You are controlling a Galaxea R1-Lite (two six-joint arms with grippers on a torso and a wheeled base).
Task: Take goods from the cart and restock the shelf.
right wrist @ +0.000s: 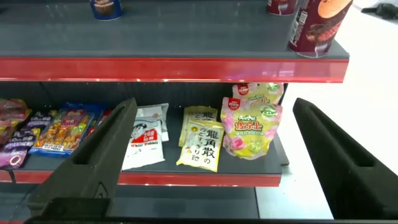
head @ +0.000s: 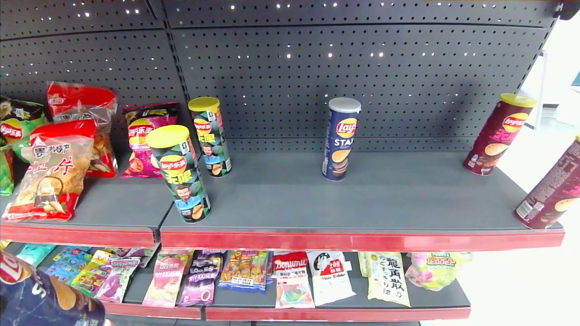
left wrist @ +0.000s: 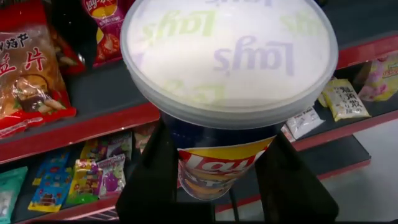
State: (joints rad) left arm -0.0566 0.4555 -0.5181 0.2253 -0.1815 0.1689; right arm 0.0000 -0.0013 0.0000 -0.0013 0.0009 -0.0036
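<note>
Dark blue can (left wrist: 230,56): one, held in the left gripper (left wrist: 221,186), black fingers (left wrist: 149,186) clamped on opposite sides of the body below the lid. The pale translucent lid faces the wrist camera and the long axis runs straight away from it, base end farthest. In the head view part of its body shows at the lower left corner, in front of the lower shelf (head: 317,313) and off the shelving.

Upper shelf (head: 362,199), cans standing on their bases, long axes vertical, five in all:
- one matching blue can (head: 340,140) with a grey lid, mid-shelf, alone
- two green cans with yellow lids, one forward (head: 179,174), one behind it (head: 210,136)
- two maroon cans at the right end, one at the back (head: 498,133), one at the front corner (head: 550,190)

Left end of this shelf: at least four snack bags. They are a red-and-clear bag (head: 50,176) in front, a red bag (head: 86,117) behind it, a magenta bag (head: 145,136) and a green bag (head: 13,127).

The lower shelf carries a row of small flat packets (head: 290,278).

Right gripper (right wrist: 214,124): fingers spread wide, holding nothing, facing the lower shelf near its right end.
</note>
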